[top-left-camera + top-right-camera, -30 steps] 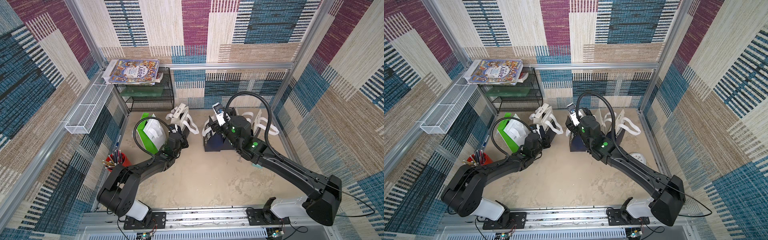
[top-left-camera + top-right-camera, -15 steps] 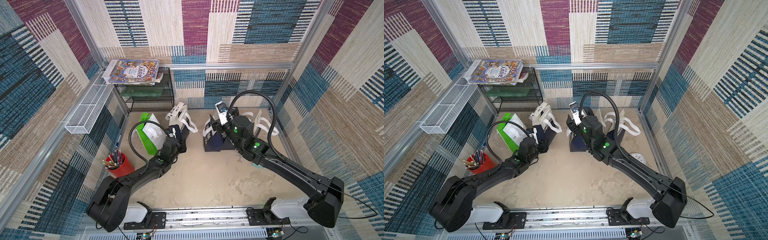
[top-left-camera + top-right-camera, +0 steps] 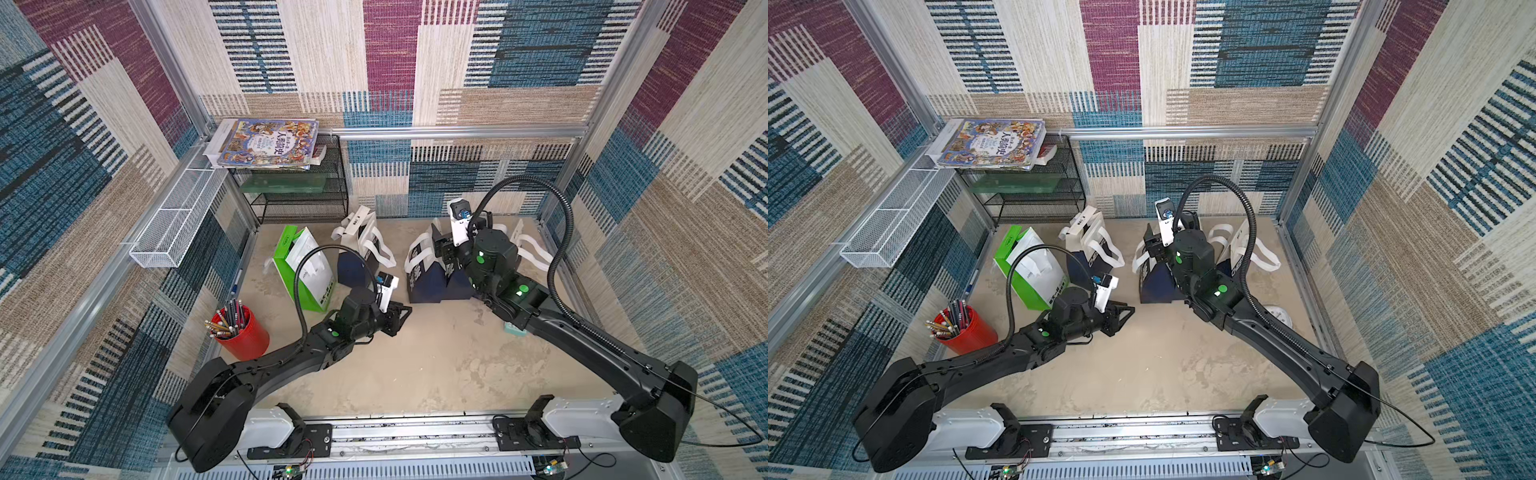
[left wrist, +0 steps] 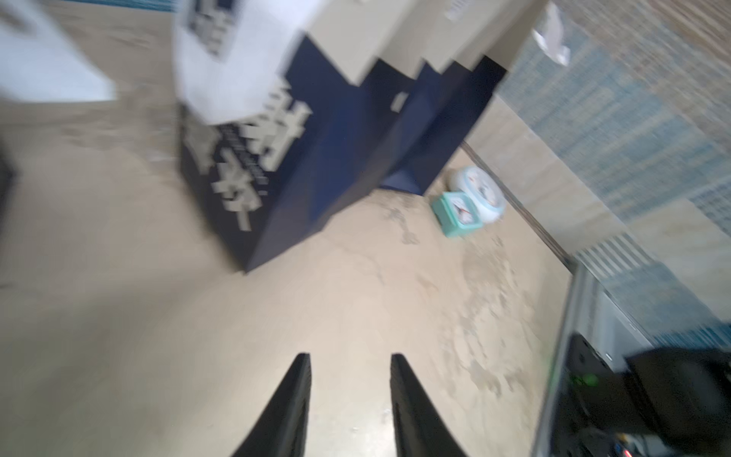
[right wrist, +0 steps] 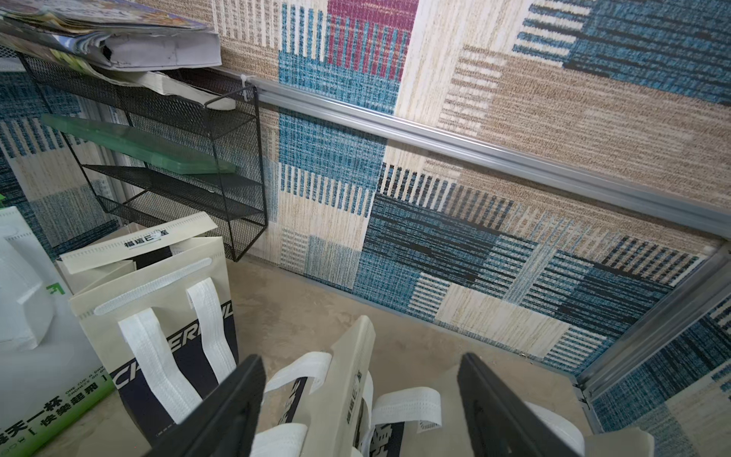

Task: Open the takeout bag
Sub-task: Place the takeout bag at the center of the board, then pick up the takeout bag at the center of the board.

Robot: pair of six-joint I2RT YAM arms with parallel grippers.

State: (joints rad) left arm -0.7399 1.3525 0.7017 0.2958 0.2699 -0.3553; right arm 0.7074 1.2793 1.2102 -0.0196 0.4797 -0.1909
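In both top views: bag (image 3: 428,282) upright, slightly right of centre on surface (image 3: 436,357); right gripper (image 3: 439,246) spread wide, empty, just above it. Left wrist: left gripper (image 4: 350,358) parted, empty, near bag (image 4: 316,158). Right wrist: limp handles (image 5: 407,401), thin walls; probably light, floppy; best pinched at top edge.

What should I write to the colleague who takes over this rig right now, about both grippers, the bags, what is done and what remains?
Left gripper: open, empty, over the bare table, touching no bag.
Right gripper: open wide, above the middle navy bag, its cream top edge between the jaws, not gripped.
Done: nothing sure; that bag's mouth looks flat, not spread.
Left to do: grip its top edges or handles, pull them apart.
Nearby: second navy bag, green bag.
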